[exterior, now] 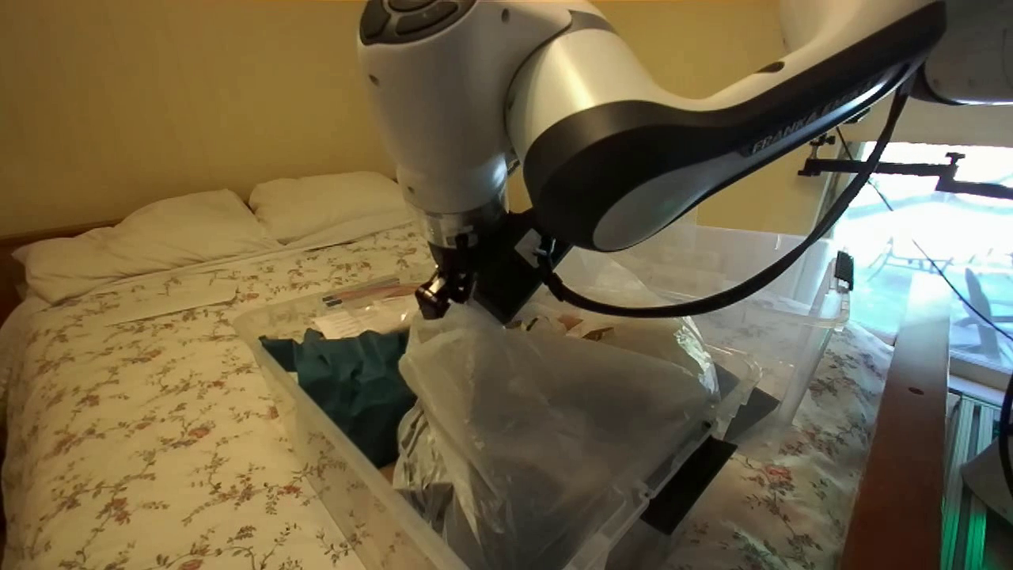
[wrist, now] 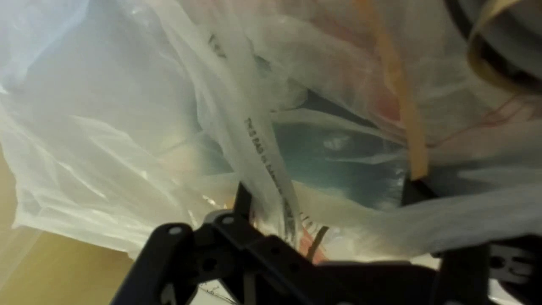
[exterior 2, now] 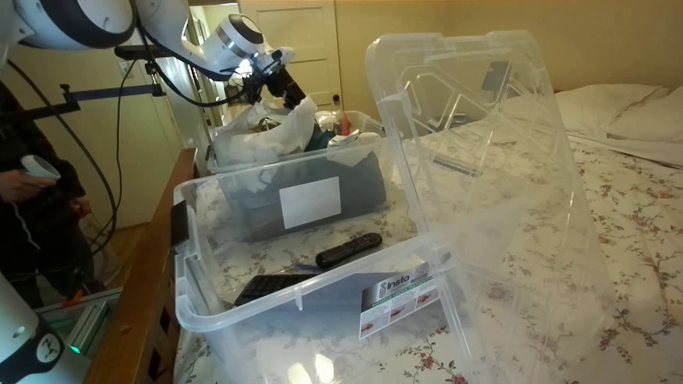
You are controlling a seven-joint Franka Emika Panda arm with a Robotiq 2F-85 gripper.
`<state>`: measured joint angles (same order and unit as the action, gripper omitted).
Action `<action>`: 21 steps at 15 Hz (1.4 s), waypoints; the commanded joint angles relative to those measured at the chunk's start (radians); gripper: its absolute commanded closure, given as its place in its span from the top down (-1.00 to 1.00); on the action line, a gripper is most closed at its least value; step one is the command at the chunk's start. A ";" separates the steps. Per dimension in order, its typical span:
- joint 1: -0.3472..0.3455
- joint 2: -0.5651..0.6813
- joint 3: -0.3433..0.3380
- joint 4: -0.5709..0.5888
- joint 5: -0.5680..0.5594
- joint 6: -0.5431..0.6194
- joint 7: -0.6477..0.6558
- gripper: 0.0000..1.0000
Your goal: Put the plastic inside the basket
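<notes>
The plastic bag (exterior: 554, 396) is found between the jaws of the gripper (wrist: 329, 188), which are spread wide; no pinch is seen. In the wrist view, the bag's printed strip (wrist: 259, 142) is seen at ten o'clock from the gap. The bag is set in a clear bin (exterior: 360, 475), its top above the rim. In an exterior view, a nearer tub (exterior 2: 240, 314) is seen at six o'clock from the bag. If the bin is meant, the job looks nearly done, just tucking left; if not, moving is left.
</notes>
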<state>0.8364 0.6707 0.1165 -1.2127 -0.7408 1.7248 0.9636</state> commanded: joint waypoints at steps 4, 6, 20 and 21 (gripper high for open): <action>-0.055 -0.039 0.060 0.082 0.167 -0.039 -0.122 -0.24; -0.087 -0.054 0.086 0.093 0.261 -0.024 -0.165 -0.52; -0.151 -0.114 0.106 0.064 0.460 -0.042 -0.108 -0.06; -0.144 -0.119 0.099 0.056 0.446 -0.038 -0.082 0.06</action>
<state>0.6839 0.5851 0.2250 -1.1310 -0.2923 1.6989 0.8175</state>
